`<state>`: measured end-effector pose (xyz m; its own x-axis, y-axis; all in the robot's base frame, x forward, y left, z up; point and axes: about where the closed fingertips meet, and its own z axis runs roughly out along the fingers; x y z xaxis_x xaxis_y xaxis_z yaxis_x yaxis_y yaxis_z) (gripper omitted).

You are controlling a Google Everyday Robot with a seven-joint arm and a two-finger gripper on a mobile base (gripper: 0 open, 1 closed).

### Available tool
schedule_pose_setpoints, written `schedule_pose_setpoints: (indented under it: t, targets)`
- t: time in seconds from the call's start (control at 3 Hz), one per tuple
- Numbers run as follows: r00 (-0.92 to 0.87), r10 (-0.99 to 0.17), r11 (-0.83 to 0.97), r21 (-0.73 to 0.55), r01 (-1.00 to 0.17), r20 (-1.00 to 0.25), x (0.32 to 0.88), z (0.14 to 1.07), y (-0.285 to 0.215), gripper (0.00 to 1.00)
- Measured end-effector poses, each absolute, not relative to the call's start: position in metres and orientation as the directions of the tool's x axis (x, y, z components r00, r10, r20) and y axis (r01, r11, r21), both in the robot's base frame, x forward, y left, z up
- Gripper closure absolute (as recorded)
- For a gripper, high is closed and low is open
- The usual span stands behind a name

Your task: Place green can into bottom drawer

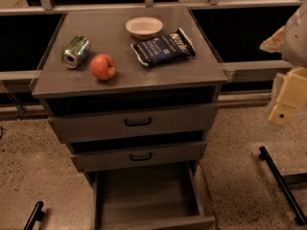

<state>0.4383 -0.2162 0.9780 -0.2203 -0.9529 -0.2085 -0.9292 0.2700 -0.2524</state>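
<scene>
The green can (pixel 76 51) lies on its side on the left of the grey cabinet top (pixel 120 83), silver end facing the front left. The bottom drawer (pixel 144 195) is pulled out below the two upper drawers, and the part of its plain grey interior in view holds nothing. My gripper (pixel 287 102) hangs at the far right edge of the camera view, off to the right of the cabinet higher than the cabinet top. It is far from the can and holds nothing that I can see.
A red apple (pixel 102 66) sits just right of the can. A white bowl (pixel 144 27) and a dark blue chip bag (pixel 163 47) lie further right on the top. The two upper drawers (pixel 138 122) are shut. Black bars (pixel 280 181) lie on the floor.
</scene>
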Motion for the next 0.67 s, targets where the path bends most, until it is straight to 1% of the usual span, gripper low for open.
schedule_pose_setpoints:
  t: [0.33,0.67]
  targets:
    - [-0.220,-0.953,0.270,-0.253,-0.929,-0.208,0.438,0.978,-0.216,0.00]
    - [-0.080,-0.988,0.114,-0.270,-0.956,-0.133,0.437,0.972,-0.181,0.00]
